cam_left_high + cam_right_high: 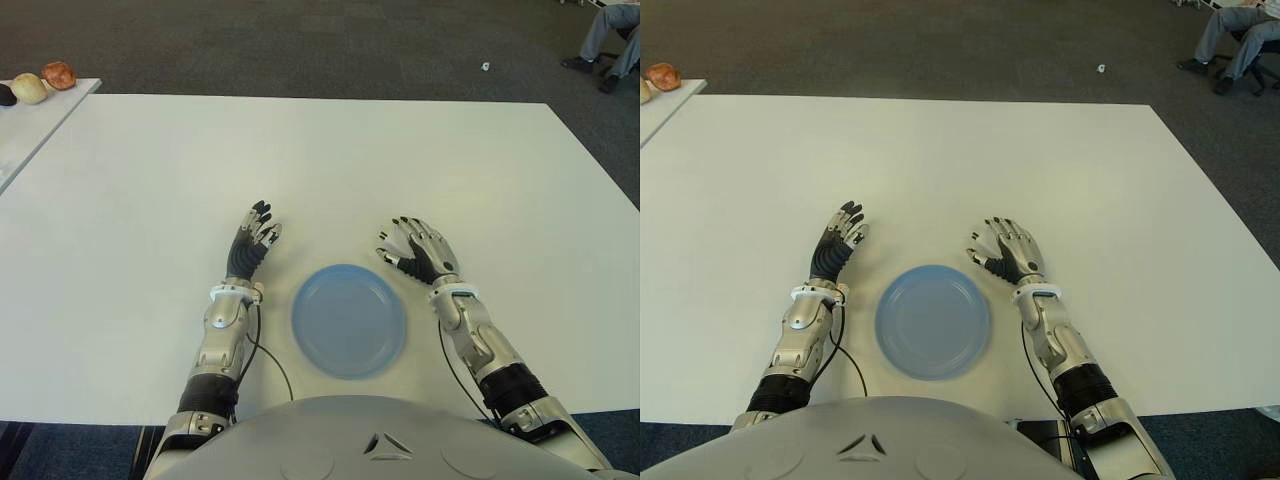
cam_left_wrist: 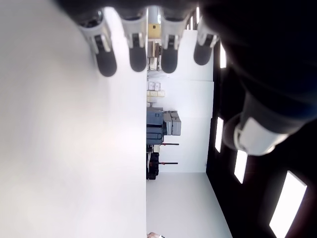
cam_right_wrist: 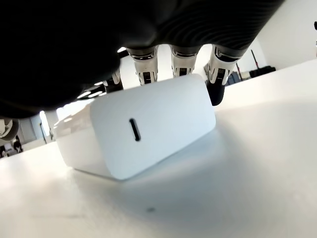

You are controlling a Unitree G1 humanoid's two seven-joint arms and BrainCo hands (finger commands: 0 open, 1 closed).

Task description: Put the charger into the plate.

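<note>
Nothing of the task is finished yet: the blue plate (image 1: 349,320) sits bare on the white worktop (image 1: 320,160) between the two arms, and the white charger (image 3: 138,129) lies on the worktop under the right hand (image 1: 420,250), just beyond the plate's far right edge. In the eye views the charger is partly hidden by that hand; the right wrist view shows it closest, a rounded white block with a single slot port facing the camera, resting flat on the worktop. The right hand arches over it with its fingers (image 3: 181,62) reaching down behind the block; whether they touch it I cannot tell, and no closed grasp shows, so I judge the hand spread and poised to close. What is left is the whole job: grip, lift, carry the short way toward the robot's left, and set the charger in the plate. The left hand (image 1: 255,240) shows beside the plate on its left, fingers (image 2: 106,57) straight and relaxed, holding nothing.
</note>
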